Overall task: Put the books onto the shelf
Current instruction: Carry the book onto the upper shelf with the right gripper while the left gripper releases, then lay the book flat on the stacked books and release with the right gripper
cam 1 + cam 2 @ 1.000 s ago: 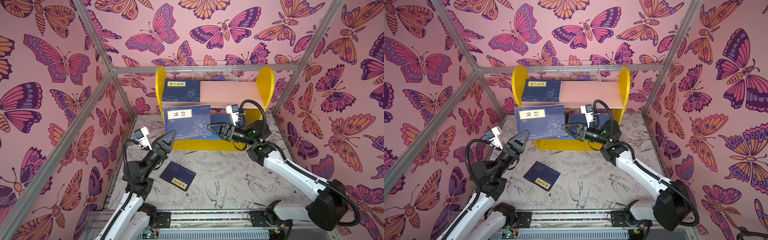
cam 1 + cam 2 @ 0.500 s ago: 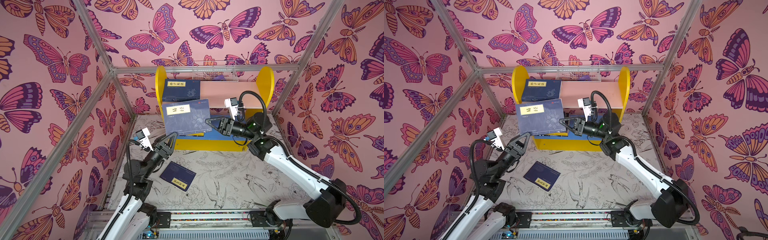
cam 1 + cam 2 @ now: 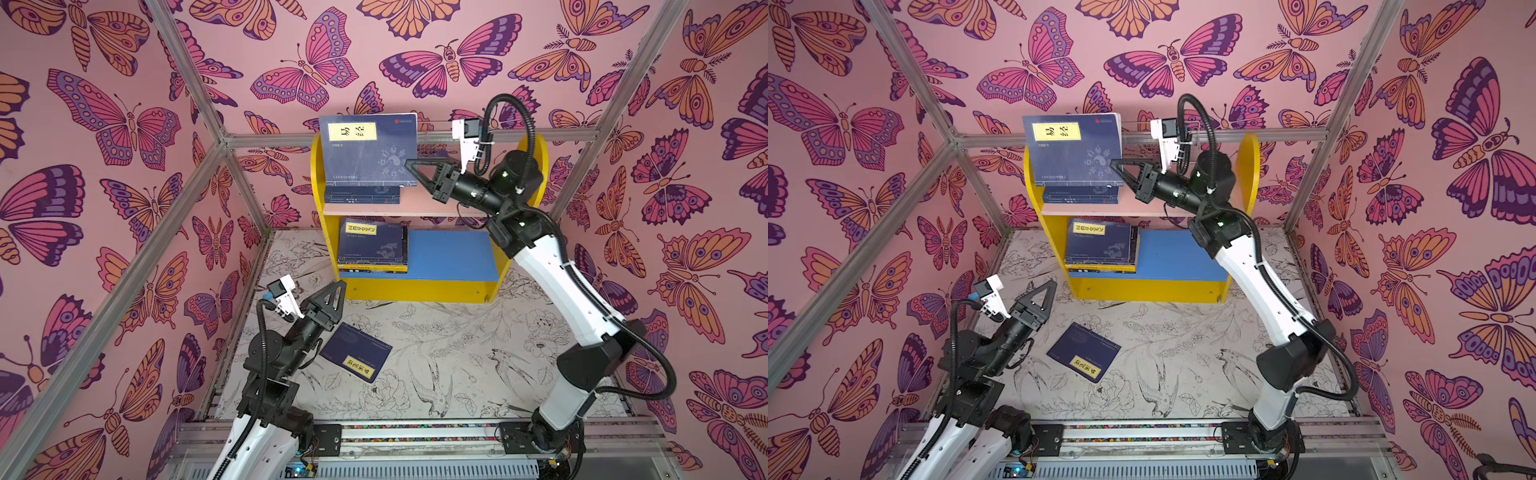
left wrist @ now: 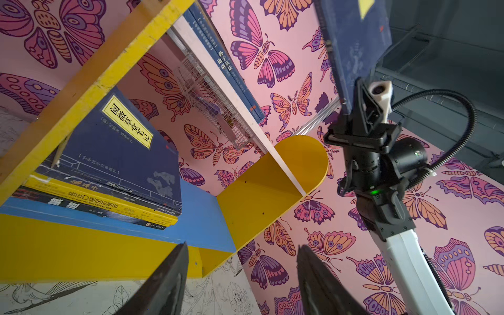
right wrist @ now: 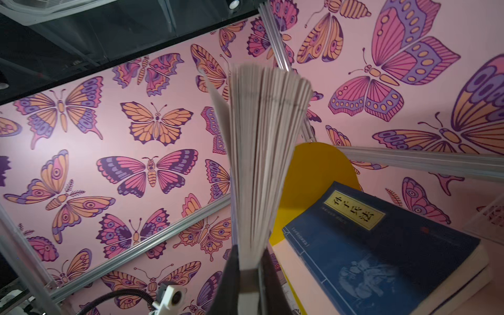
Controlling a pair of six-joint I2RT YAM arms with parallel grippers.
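My right gripper (image 3: 409, 165) (image 3: 1113, 164) is shut on the lower right corner of a navy book (image 3: 368, 149) (image 3: 1075, 149) with a yellow label. It holds the book upright over the shelf's pink upper board (image 3: 436, 205), above navy books (image 3: 361, 195) lying there. In the right wrist view the fanned pages (image 5: 261, 163) rise from the shut gripper (image 5: 249, 248). A stack of books (image 3: 372, 245) lies on the blue lower board (image 3: 453, 253). Another navy book (image 3: 357, 353) (image 3: 1084, 353) lies flat on the floor. My left gripper (image 3: 340, 286) (image 4: 242, 246) hangs open and empty beside it.
A white wire basket (image 4: 215, 101) stands behind the shelf's pink upper board. Aluminium frame posts (image 3: 199, 83) and butterfly walls close in the cell. A metal rail (image 3: 415, 432) runs along the front edge of the printed floor.
The left gripper opened and drew back down from the book. The right gripper closed on the book and raised it from in front of the lower board to above the upper board.
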